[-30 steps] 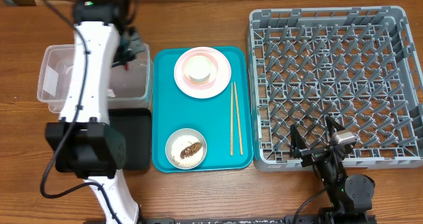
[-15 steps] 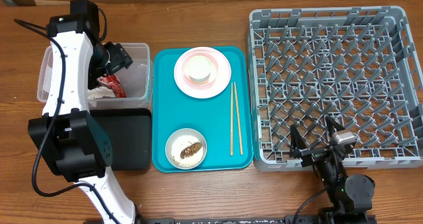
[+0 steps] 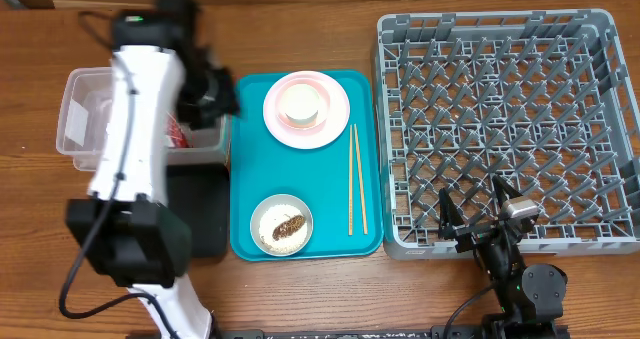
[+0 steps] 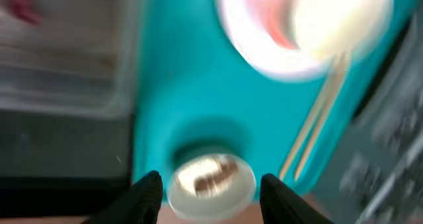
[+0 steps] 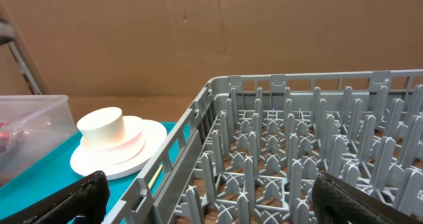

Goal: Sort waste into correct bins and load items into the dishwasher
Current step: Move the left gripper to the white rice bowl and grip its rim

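The left pincer [image 4: 211, 184], spread and empty, is swinging off the clear rectangular plastic tub [image 3: 85, 114], crumpled red shiny wrapper [image 3: 176, 131] lying inside, while the round pink plate [image 3: 340, 114] is waiting on the teal serving tray [image 3: 250, 179].

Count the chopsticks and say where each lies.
2. One chopstick lies on the teal tray near its right edge; the second chopstick lies just right of it.

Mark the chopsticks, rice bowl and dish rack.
chopsticks [image 3: 355, 179]: overhead view, mid-shaft.
rice bowl [image 3: 254, 219]: overhead view, left rim.
dish rack [image 3: 500, 21]: overhead view, far wall.
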`<state>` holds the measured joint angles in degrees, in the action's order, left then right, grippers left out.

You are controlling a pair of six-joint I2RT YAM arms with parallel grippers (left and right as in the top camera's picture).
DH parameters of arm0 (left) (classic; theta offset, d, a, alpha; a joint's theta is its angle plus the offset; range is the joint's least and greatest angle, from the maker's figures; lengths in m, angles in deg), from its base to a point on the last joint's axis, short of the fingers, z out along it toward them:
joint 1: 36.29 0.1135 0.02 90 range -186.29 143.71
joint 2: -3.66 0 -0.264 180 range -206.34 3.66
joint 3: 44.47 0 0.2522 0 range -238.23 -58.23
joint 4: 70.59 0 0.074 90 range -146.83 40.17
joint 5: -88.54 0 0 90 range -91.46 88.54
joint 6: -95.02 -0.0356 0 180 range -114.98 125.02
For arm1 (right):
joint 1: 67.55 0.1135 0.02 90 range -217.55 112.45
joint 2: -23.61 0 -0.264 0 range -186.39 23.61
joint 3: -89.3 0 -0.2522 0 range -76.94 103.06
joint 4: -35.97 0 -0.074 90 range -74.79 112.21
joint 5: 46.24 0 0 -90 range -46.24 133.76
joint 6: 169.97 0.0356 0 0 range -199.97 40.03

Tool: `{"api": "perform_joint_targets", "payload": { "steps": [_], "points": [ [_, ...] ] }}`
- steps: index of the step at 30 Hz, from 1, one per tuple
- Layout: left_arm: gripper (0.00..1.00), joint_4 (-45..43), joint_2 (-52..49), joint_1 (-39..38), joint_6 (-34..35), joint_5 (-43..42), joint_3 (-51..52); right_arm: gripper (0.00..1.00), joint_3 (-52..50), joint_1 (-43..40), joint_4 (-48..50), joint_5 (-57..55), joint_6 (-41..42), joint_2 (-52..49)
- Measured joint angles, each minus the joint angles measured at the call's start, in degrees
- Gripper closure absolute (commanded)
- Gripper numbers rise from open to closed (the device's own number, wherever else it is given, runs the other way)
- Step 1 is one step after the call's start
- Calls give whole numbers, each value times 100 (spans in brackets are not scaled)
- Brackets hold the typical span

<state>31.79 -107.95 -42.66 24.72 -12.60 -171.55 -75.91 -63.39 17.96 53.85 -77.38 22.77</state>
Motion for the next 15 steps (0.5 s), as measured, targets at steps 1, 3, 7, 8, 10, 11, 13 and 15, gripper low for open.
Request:
{"api": "perform_joint_targets", "payload": {
  "steps": [1, 3, 7, 8, 10, 11, 13, 15],
  "points": [
    [50, 90, 33, -306, -26, 24, 0, 0, 0, 0, 2, 0, 0, 0],
    [49, 275, 50, -966, -39, 92, 9, 0, 0, 0, 0, 2, 0, 0],
    [47, 348, 50, -2188, 4, 177, 289, 0, 0, 0, 0, 0, 0, 0],
    [47, 354, 50, -2457, 37, 184, 387, 0, 0, 0, 0, 2, 0, 0],
    [47, 341, 50, -3010, 177, 216, 632, 0, 0, 0, 0, 0, 0, 0],
    [47, 341, 50, -3235, 264, 247, 750, 0, 0, 0, 4, -2, 0, 0],
    [46, 330, 50, -3617, 472, 339, 966, 0, 0, 0, 2, 0, -2, 0],
    [46, 258, 50, -3947, 752, 483, 1207, 0, 0, 0, 2, 0, 0, 0]
  ]
}}
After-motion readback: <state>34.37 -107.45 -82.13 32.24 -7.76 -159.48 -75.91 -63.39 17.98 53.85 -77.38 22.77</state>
